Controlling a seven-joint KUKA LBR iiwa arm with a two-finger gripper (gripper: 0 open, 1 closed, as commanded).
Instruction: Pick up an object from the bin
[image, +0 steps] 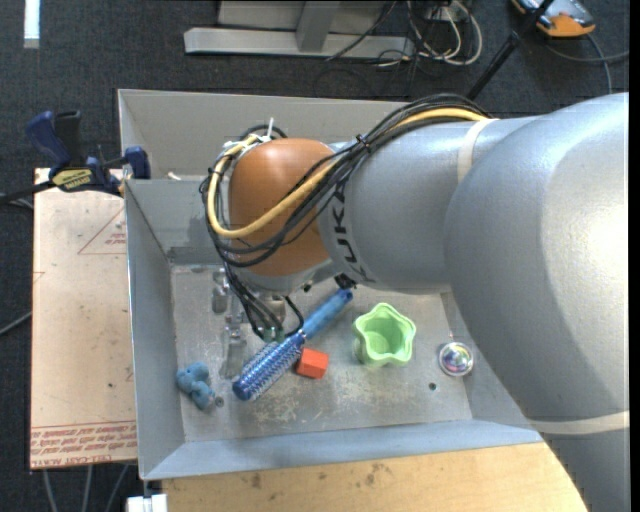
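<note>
The grey metal bin (150, 330) contains the gripper (235, 330), lowered over the left-centre floor. Whether it is open or grips anything cannot be determined. The blue plastic hairbrush (290, 345) lies just right of it, bristle head nearest. A green star-shaped cup (385, 335) stands further right. A small blue figure (200, 385) lies near left, a small orange block (312, 364) touches the brush, and a silver ball (456, 358) rests far right.

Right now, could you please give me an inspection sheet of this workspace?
Surface: grey bin floor, scuffed.
Job's things: blue brush lying slantwise, bristle head nearest the gripper.
Clutter: orange block by the brush; green star-shaped cup; shiny ball; small blue figure.
Gripper: low over the floor's left part, beside the brush head.
Cables: black and yellow cables looped round the orange wrist cover.
Surroundings: dark floor beyond the bin.
</note>
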